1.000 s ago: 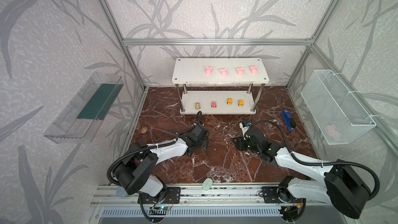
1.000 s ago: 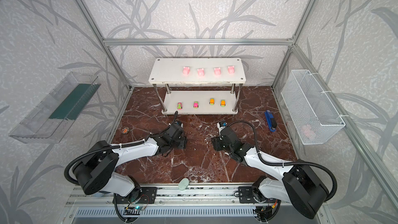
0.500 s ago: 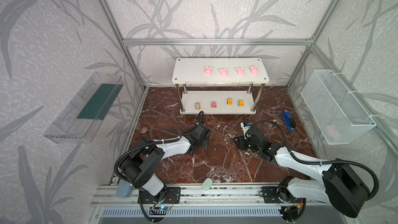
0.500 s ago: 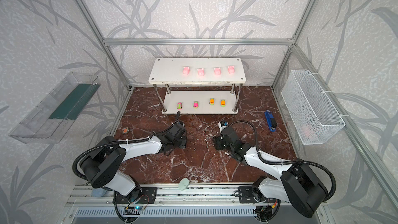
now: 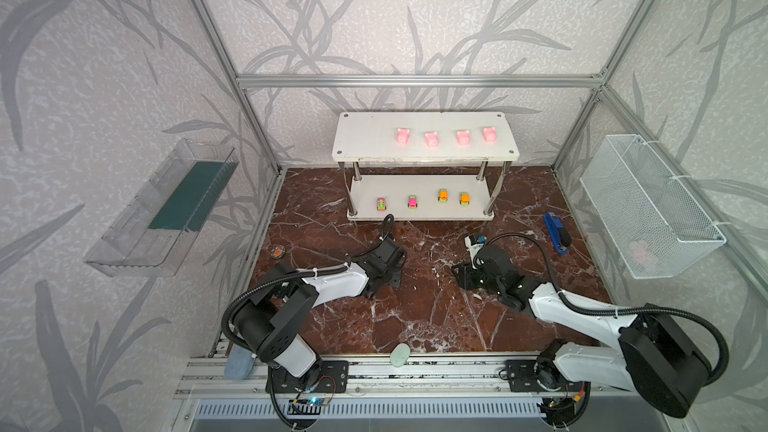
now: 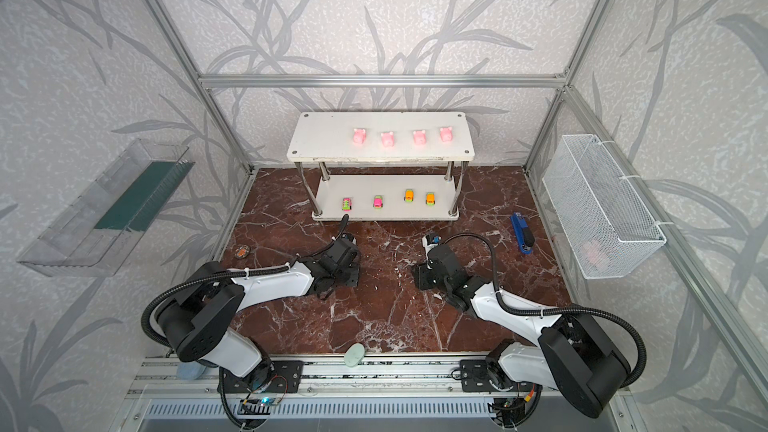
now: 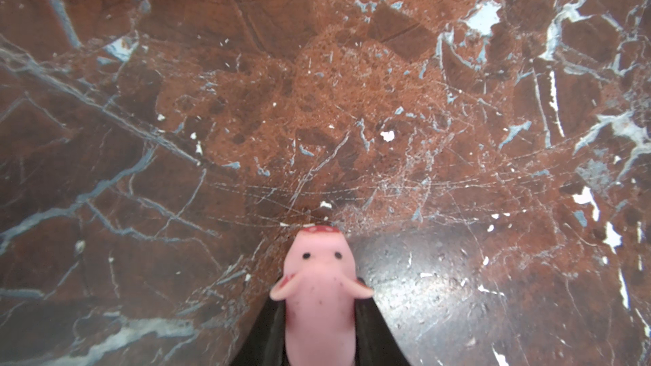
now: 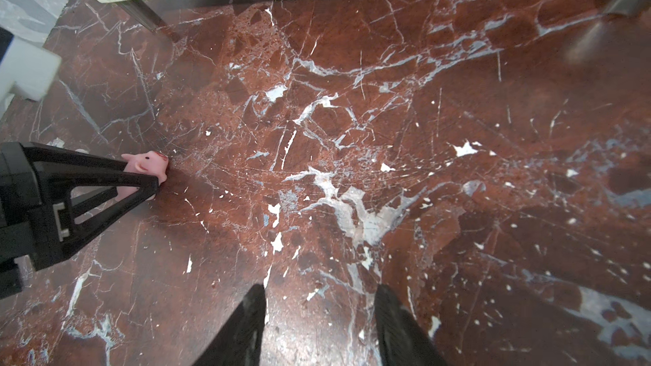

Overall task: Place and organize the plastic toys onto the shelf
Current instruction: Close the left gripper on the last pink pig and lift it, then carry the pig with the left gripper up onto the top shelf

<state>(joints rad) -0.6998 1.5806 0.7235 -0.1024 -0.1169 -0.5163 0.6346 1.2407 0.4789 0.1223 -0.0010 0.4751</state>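
Pig (image 7: 318, 293), smooth pink, between black fingers (image 7: 373, 332)

Both top views look from high above the front edge of the red-brown marble worktop (image 5: 415, 317), steeply down and towards the rear. They stand far enough off to take in all of it and the white two-tier shelf with chrome posts (image 5: 365, 135), and they share almost the same scene. The left wrist camera sits close over the worktop, facing along the left end effector (image 7: 318, 311) at the small pale-pink plastic pig figure (image 7: 318, 269) close before the lens. The right wrist camera, also close, faces past the right end effector (image 8: 320, 292) towards the shelf's lower board and shares that pig with the left wrist view.
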